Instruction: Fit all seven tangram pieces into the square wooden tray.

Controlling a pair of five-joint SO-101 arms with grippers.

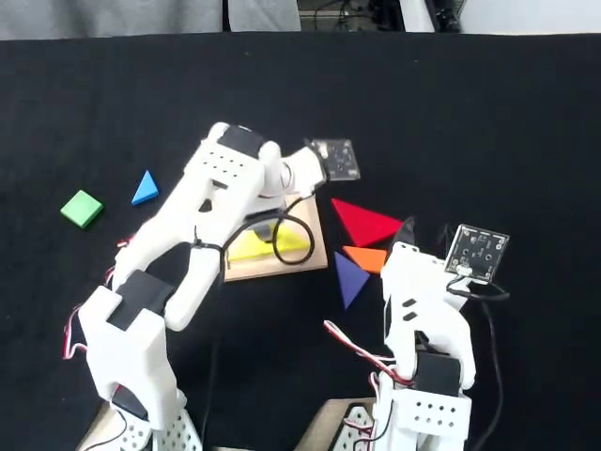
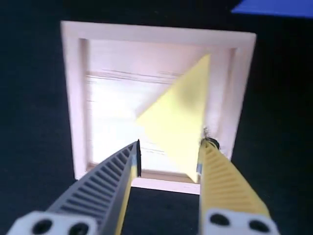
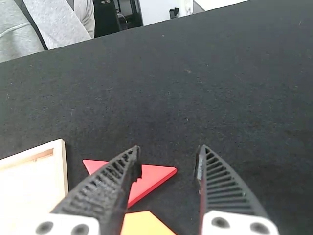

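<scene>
- Over the square wooden tray [image 2: 156, 32], straddles a corner of the yellow triangle [image 2: 178, 120] with the left gripper [image 2: 171, 147] part open, holding nothing; risks knocking the piece askew inside the tray.
- Beside the tray, holds the right gripper [image 3: 167, 151] open and empty above the red triangle [image 3: 154, 177]; could shove it against the orange piece [image 3: 142, 223].

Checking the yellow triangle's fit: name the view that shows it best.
Left wrist view: the yellow triangle lies nearly whole in the tray, beyond the left gripper. In the high view the left arm and a cable cover much of it. The right wrist view catches a tray corner.
</scene>
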